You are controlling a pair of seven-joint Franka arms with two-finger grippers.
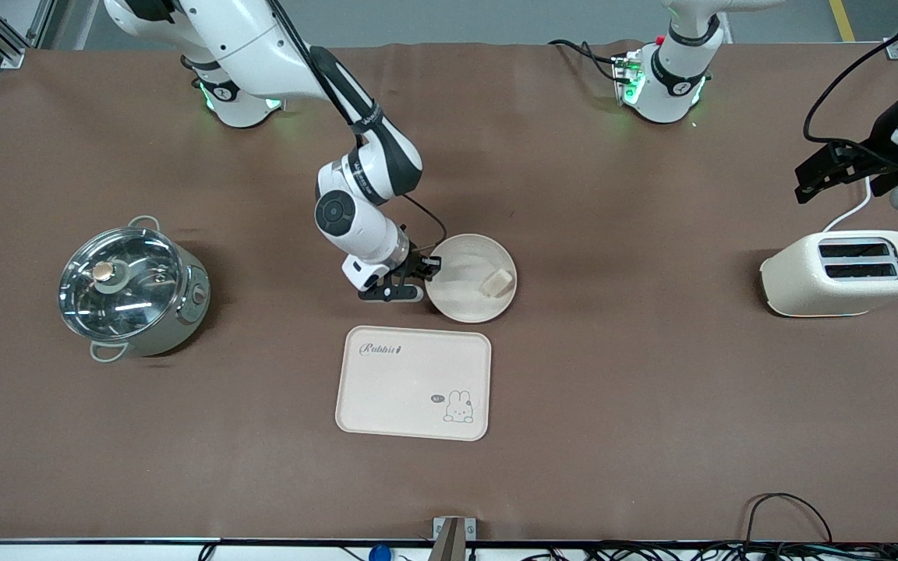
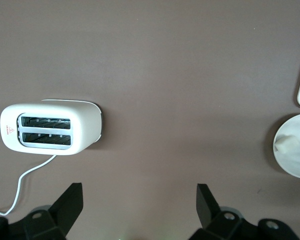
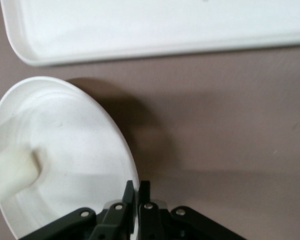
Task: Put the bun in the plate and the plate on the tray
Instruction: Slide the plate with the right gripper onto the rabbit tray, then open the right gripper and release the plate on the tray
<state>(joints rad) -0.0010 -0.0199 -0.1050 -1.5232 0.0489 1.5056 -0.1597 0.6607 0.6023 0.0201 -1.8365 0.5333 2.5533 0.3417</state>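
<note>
The round cream-white plate (image 1: pixel 464 300) lies mid-table, just farther from the front camera than the tray (image 1: pixel 414 382). The pale bun (image 1: pixel 498 283) lies in the plate, toward the left arm's end. My right gripper (image 1: pixel 427 269) is shut on the plate's rim on the side toward the right arm's end. In the right wrist view its fingers (image 3: pixel 138 192) pinch the rim of the plate (image 3: pixel 80 150), with the bun (image 3: pixel 10 172) inside and the tray (image 3: pixel 140 30) close by. A shadow lies under the plate's edge there. My left gripper (image 1: pixel 831 175) is open and empty above the table by the toaster; its wrist view shows it (image 2: pixel 138 200) wide open.
A white toaster (image 1: pixel 843 273) with its cord stands at the left arm's end and shows in the left wrist view (image 2: pixel 50 127). A steel pot with a glass lid (image 1: pixel 133 284) stands at the right arm's end. Brown cloth covers the table.
</note>
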